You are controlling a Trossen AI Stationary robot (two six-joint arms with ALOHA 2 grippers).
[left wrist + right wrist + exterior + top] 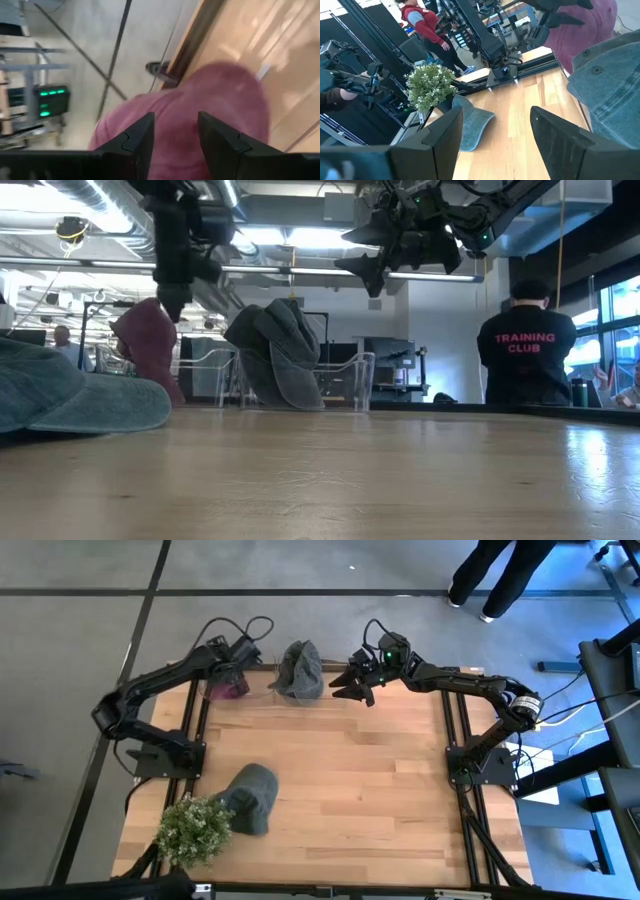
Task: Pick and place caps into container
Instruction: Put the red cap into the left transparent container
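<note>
The maroon cap (229,689) stands in the left end of the clear container (350,380) at the table's far edge. It also shows in the low view (150,345). My left gripper (228,673) is open just above the maroon cap (210,95), its fingers over the cap. A grey-green cap (299,669) sits bunched up in the container's right part. Another grey-green cap (250,798) lies flat on the table at the near left. My right gripper (350,687) is open and empty, in the air just right of the container.
A bushy green plant (195,829) stands at the near left corner beside the flat cap. The middle and right of the wooden table (380,790) are bare. A person (527,355) stands beyond the far edge; others show in the room.
</note>
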